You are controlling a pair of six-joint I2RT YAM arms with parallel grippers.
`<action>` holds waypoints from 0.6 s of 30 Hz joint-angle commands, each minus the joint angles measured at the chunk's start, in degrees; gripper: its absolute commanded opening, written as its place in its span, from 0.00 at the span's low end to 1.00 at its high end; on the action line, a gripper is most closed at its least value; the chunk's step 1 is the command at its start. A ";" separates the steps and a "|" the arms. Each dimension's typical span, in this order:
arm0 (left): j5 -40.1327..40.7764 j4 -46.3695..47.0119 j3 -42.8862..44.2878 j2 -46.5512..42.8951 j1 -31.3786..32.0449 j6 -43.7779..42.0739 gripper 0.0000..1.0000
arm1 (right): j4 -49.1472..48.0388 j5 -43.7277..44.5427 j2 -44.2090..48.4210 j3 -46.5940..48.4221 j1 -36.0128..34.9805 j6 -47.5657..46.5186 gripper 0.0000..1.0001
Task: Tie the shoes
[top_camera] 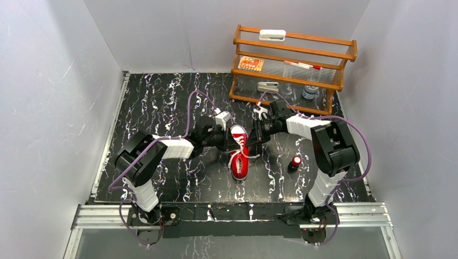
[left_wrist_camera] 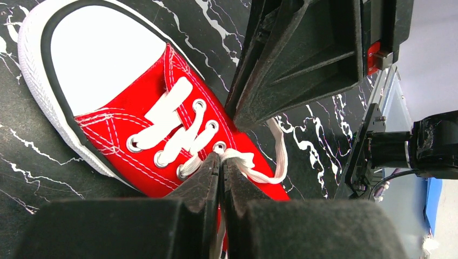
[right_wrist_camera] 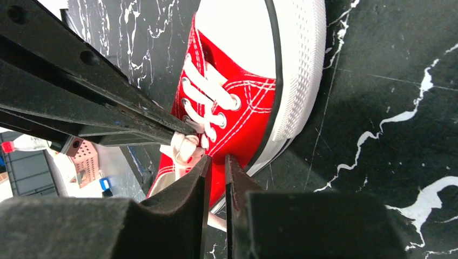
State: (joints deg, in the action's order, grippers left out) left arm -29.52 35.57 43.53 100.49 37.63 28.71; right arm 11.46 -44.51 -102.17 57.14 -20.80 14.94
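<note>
The shoe, a small red sneaker (top_camera: 239,154) with a white toe cap, lies mid-table between both arms. In the left wrist view the shoe (left_wrist_camera: 135,102) fills the frame, and my left gripper (left_wrist_camera: 221,159) is shut on a white lace (left_wrist_camera: 254,162) just past the top eyelets. That lace loops off to the right of the shoe. My right gripper (right_wrist_camera: 217,160) hovers over the shoe's (right_wrist_camera: 243,102) side, next to the bunched lace (right_wrist_camera: 186,148). Its jaws stand a narrow gap apart and red canvas shows through the gap. From above, the left gripper (top_camera: 229,141) and the right gripper (top_camera: 254,135) meet over the laces.
A small red-and-black cylinder (top_camera: 295,163) stands on the marbled black table to the shoe's right. At the back right is a wooden shelf rack (top_camera: 291,54) holding small items. Grey walls close in on three sides.
</note>
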 commanded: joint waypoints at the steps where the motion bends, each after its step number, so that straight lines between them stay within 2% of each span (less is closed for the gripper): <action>1: 0.11 1.65 -0.70 -3.57 0.17 -0.31 0.00 | -2.95 -3.38 -0.14 2.27 -1.01 0.08 0.22; 14: -0.63 1.64 -0.02 -3.59 0.17 0.03 0.00 | -4.32 -4.05 2.25 0.87 -3.04 1.96 0.22; 18: -0.93 1.07 -0.11 -3.76 0.17 -0.26 0.00 | -5.54 -5.17 3.34 0.25 -3.20 2.68 0.25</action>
State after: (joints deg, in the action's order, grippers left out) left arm -29.61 35.55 43.48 100.49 37.63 29.23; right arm 9.10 -47.00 -102.08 57.34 -23.66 16.56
